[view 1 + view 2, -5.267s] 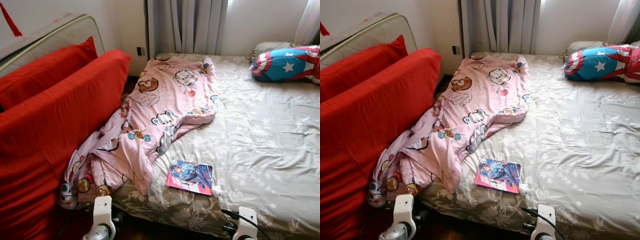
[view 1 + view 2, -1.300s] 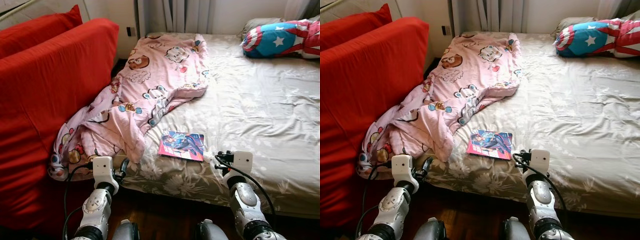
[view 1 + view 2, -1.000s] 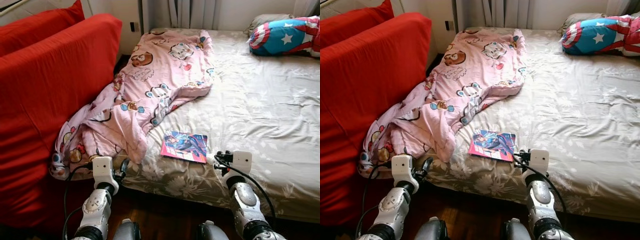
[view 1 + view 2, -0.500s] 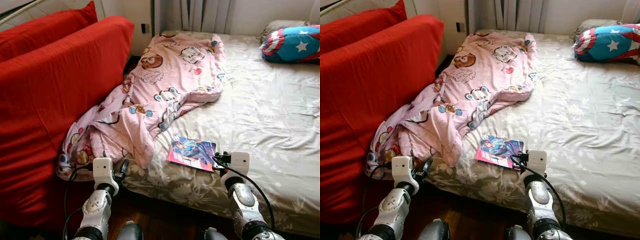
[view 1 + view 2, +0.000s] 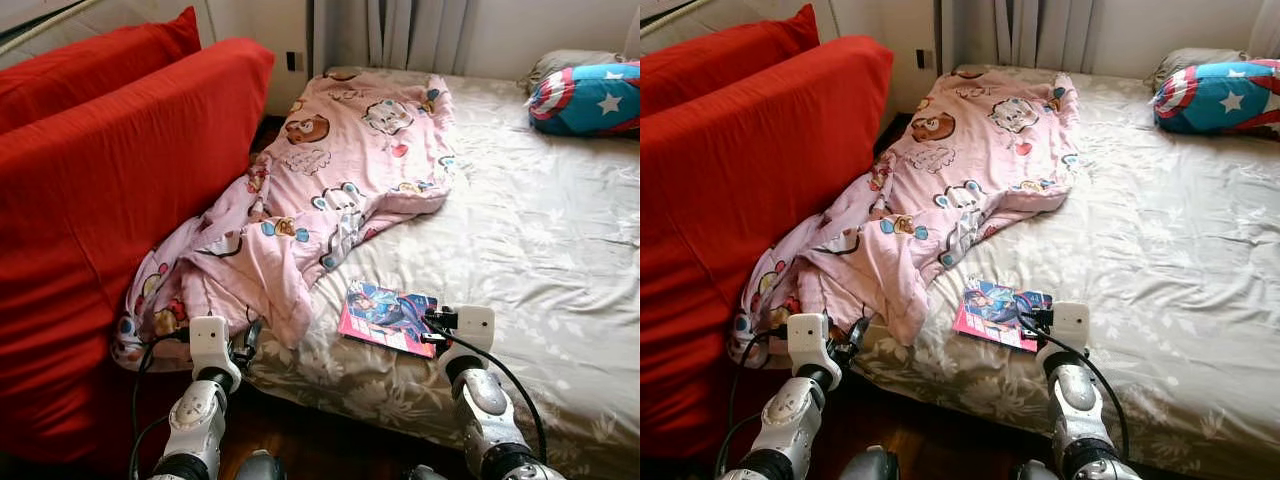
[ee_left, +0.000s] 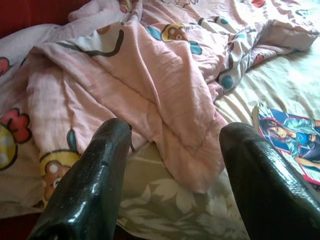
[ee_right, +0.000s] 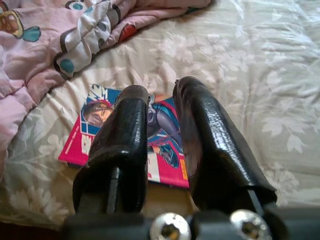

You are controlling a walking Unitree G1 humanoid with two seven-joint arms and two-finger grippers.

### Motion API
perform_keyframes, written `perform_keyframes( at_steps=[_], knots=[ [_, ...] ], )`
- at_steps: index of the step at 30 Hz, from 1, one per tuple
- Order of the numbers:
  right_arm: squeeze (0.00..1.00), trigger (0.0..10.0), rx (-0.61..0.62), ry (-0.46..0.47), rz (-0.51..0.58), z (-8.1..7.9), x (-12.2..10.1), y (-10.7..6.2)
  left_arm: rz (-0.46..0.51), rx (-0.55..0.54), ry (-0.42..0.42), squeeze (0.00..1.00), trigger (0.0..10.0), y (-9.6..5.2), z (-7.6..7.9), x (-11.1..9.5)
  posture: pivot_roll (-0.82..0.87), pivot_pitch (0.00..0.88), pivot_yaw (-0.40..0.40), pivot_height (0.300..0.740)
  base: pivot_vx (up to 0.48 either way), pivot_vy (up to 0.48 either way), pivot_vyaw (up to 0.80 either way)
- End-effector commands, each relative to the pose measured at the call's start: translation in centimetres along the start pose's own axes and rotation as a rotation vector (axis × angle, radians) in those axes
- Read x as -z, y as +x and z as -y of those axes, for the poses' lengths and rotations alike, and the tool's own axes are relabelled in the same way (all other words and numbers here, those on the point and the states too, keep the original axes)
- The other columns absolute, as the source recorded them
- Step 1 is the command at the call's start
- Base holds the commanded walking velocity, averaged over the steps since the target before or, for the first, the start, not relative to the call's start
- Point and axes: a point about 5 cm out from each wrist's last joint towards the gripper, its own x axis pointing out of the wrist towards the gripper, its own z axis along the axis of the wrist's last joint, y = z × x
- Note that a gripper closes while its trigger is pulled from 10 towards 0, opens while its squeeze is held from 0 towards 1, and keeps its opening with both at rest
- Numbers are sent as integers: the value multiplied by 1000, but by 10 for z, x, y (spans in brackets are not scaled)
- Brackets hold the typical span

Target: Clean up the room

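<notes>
Reaching toward the comic book lying flat near the bed's front edge beside the pink blanket, the right gripper, fingers narrowly apart, should slide one finger under its near edge, while the left gripper hangs wide open.

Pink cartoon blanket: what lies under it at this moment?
The pink cartoon blanket lies on the floral bed sheet, its lower end spilling over the bed's edge beside the red cushion. Anything beneath its folds is covered.
</notes>
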Motion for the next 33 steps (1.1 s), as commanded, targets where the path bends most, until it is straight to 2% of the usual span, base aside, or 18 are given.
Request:
perform_keyframes(
  at_steps=[1, 20, 25, 29, 30, 31, 33],
  knots=[
    [0, 10000, -5, 6, -20, -2, 6, -2, -15, 3, 4, 0, 10000, -4, -1, 5, -99, 132, 43, 641, 394, 0, 0],
    [0, 10000, -44, -12, -33, -7, 10, -5, -16, 22, 18, 0, 10000, -10, -2, 10, -109, 169, 55, 641, 399, 0, 0],
    [0, 10000, -17, 13, -64, -6, 16, -7, -9, 27, 19, 0, 10000, -13, -1, 11, -98, 174, 52, 641, 380, 0, 0],
    [0, 10000, 24, 65, -122, -2, 24, -9, 1, 24, 23, 0, 10000, -14, -2, 11, -86, 177, 48, 641, 0, 0, 0],
    [620, 10000, 31, 79, -138, -2, 27, -10, 3, 23, 24, 0, 10000, -15, -2, 10, -77, 180, 47, 641, 0, 0, 0],
    [1000, 10000, 32, 100, -156, -2, 30, -12, 8, 21, 26, 0, 10000, -16, -3, 10, -68, 182, 46, 641, 0, 0, 0],
    [1000, 10000, 18, 129, -199, -4, 35, -12, 15, 19, 30, 0, 10000, -16, -5, 9, -57, 189, 47, 641, 0, 0, 0]
  ],
)
